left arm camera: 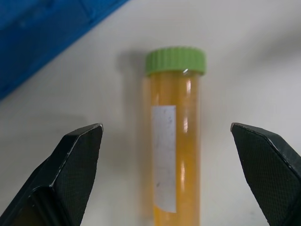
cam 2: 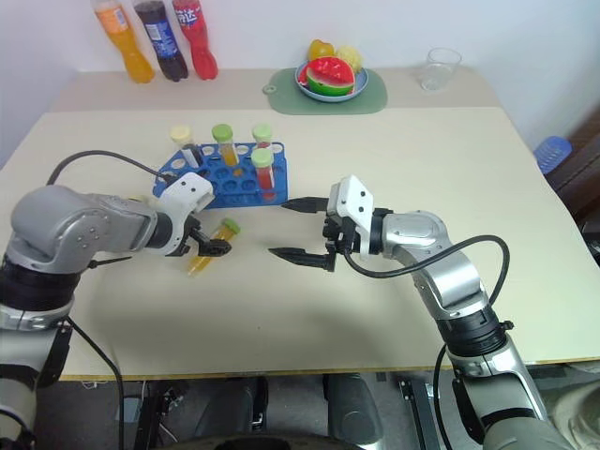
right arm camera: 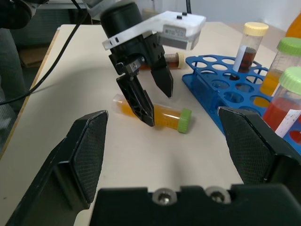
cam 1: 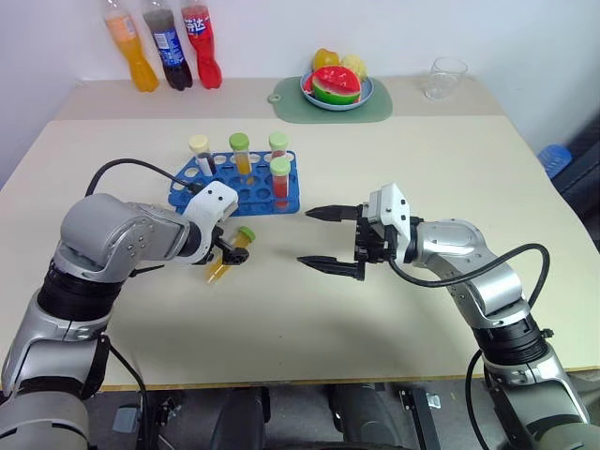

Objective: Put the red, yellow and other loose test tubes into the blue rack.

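Note:
A yellow test tube (cam 1: 217, 272) with a green cap lies on the table just in front of the blue rack (cam 1: 253, 197). My left gripper (cam 1: 230, 255) points down over it, open, one finger on each side of the tube (left arm camera: 176, 155), not closed on it. The rack holds several upright tubes: a dark one with a cream cap (cam 1: 200, 152), a yellow one (cam 1: 241, 153) and two red ones (cam 1: 280, 178) with green caps. Another tube (right arm camera: 178, 59) lies behind the left gripper beside the rack. My right gripper (cam 1: 306, 236) hovers open and empty to the right, pointing left.
Three soda bottles (cam 1: 169, 42) stand at the back left. A fruit plate (cam 1: 337, 89) sits on a green mat, with a clear cup (cam 1: 445, 77) to its right. Bare table lies in front of and right of the rack.

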`<action>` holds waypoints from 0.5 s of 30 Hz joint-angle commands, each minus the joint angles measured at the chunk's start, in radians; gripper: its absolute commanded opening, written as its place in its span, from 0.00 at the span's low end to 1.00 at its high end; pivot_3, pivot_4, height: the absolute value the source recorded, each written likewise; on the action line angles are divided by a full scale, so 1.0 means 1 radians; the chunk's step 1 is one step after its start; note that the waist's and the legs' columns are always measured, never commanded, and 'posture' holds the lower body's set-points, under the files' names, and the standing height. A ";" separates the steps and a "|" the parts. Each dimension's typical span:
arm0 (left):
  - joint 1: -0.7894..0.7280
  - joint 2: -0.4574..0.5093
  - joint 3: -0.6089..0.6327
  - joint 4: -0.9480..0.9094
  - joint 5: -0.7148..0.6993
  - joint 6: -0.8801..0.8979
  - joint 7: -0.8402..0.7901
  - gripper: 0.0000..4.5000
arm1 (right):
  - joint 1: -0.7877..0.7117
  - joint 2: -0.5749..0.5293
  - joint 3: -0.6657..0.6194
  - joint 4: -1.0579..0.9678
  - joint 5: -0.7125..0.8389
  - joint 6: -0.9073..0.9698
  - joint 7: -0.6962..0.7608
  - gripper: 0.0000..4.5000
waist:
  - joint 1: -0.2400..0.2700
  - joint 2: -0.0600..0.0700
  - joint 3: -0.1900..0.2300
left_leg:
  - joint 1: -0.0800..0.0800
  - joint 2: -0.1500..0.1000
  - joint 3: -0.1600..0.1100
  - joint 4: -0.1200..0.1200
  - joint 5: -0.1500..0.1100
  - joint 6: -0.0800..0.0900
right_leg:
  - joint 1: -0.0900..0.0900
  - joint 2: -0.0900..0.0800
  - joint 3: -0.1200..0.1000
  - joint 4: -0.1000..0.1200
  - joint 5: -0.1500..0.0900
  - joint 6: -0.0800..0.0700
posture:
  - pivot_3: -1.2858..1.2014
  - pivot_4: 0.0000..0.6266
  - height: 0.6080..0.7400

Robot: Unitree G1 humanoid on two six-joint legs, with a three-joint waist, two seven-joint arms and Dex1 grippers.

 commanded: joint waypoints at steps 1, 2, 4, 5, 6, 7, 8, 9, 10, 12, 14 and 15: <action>-0.027 -0.037 -0.016 0.038 0.040 0.008 0.020 0.73 | 0.021 0.018 0.011 -0.057 -0.014 -0.018 -0.030 0.93 | 0.011 0.000 0.000 | 0.000 0.000 0.000 0.000 0.000 0.000 | 0.000 0.000 0.000 0.000 0.000 0.000 | 0.52 0.24 0.95; -0.025 -0.039 -0.017 0.039 0.044 0.008 0.021 0.61 | 0.023 0.020 0.011 -0.060 -0.015 -0.018 -0.034 0.93 | 0.012 0.000 0.000 | 0.000 0.000 0.000 0.000 0.000 0.000 | 0.000 0.000 0.000 0.000 0.000 0.000 | 0.52 0.24 0.95; -0.022 -0.040 -0.017 0.042 0.052 0.008 0.022 0.40 | 0.026 0.023 0.011 -0.063 -0.017 -0.017 -0.038 0.93 | 0.013 0.000 0.000 | -0.001 0.000 0.000 0.000 0.000 0.000 | 0.000 0.000 0.000 0.000 0.000 0.000 | 0.52 0.24 0.95; -0.021 -0.040 -0.017 0.043 0.054 0.008 0.021 0.28 | 0.026 0.023 0.012 -0.064 -0.017 -0.017 -0.040 0.93 | 0.013 0.000 0.000 | -0.001 0.000 0.000 0.000 0.000 0.000 | 0.000 0.000 0.000 0.000 0.000 0.000 | 0.52 0.24 0.95; -0.021 -0.040 -0.017 0.043 0.057 0.008 0.020 0.19 | 0.027 0.023 0.012 -0.064 -0.017 -0.017 -0.041 0.93 | 0.013 0.000 0.000 | -0.001 0.000 0.000 0.000 0.000 0.000 | 0.000 0.000 0.000 0.000 0.000 0.000 | 0.52 0.24 0.95; -0.021 -0.041 -0.017 0.043 0.059 0.008 0.018 0.17 | 0.027 0.023 0.012 -0.064 -0.016 -0.017 -0.041 0.93 | 0.013 0.000 0.000 | -0.001 0.000 0.000 0.000 0.000 -0.001 | 0.000 0.000 0.000 0.000 0.000 0.000 | 0.52 0.24 0.95; 0.013 -0.022 0.052 -0.023 0.059 0.005 0.012 0.17 | 0.032 0.022 0.015 -0.065 -0.021 -0.022 -0.044 0.93 | 0.012 0.000 0.000 | -0.001 0.000 0.000 0.000 0.000 -0.001 | 0.000 0.000 0.000 0.000 0.000 0.000 | 0.52 0.24 0.95; 0.051 0.002 0.115 -0.090 0.049 -0.012 -0.006 0.17 | 0.037 0.021 0.015 -0.065 -0.026 -0.024 -0.046 0.93 | 0.006 0.000 0.000 | -0.001 0.000 0.000 0.000 0.000 -0.001 | 0.000 0.000 0.000 0.000 0.000 0.000 | 0.52 0.24 0.95; 0.104 0.027 0.184 -0.160 0.028 -0.051 -0.041 0.17 | 0.042 0.019 0.013 -0.063 -0.028 -0.025 -0.049 0.93 | 0.001 0.000 0.000 | -0.001 0.000 0.001 0.000 0.000 -0.001 | -0.001 0.000 0.001 0.000 0.000 0.000 | 0.52 0.24 0.95; 0.205 0.053 0.296 -0.269 0.012 -0.143 -0.090 0.17 | 0.052 0.017 0.008 -0.059 -0.029 -0.024 -0.055 0.93 | -0.001 0.000 0.000 | -0.002 0.001 0.001 -0.001 0.001 -0.001 | -0.003 0.000 0.001 0.001 0.000 0.000 | 0.52 0.24 0.95; 0.308 0.039 0.403 -0.357 0.033 -0.305 -0.120 0.17 | 0.062 0.015 0.005 -0.054 -0.031 -0.026 -0.057 0.93 | 0.009 0.000 0.000 | -0.002 0.001 0.001 -0.001 0.003 -0.006 | -0.004 0.000 0.001 0.001 0.000 0.000 | 0.52 0.24 0.95; 0.346 0.031 0.437 -0.385 0.047 -0.375 -0.130 0.17 | 0.065 0.014 0.006 -0.052 -0.033 -0.028 -0.058 0.93 | 0.012 0.000 0.000 | -0.002 0.001 0.001 0.000 0.003 -0.006 | -0.004 -0.001 0.001 0.001 0.000 0.000 | 0.52 0.24 0.95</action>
